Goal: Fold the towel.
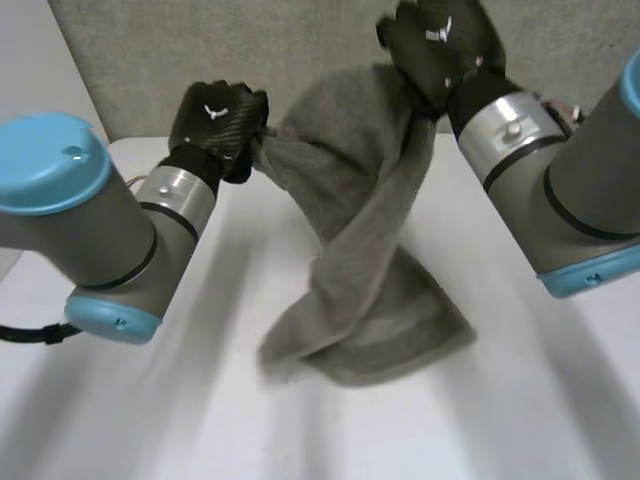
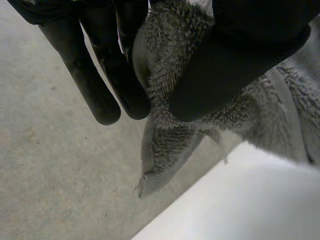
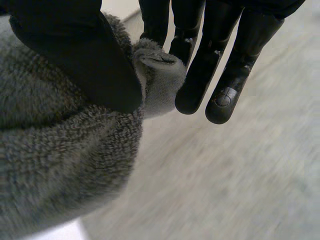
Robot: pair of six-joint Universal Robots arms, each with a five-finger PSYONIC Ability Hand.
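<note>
left robot hand [image 2: 240, 65] | thumb and fingers pinch grey towel [image 2: 167, 145] near its corner | white table [image 2: 240, 205] beside towel

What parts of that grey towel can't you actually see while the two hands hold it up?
Head view: inner parts of the towel, buried in its own folds.
Left wrist view: the patch of towel under the thumb of the left hand; the hanging part is cut off by the frame edge.
Right wrist view: the pinched spot, covered by the thumb of the right hand.
</note>
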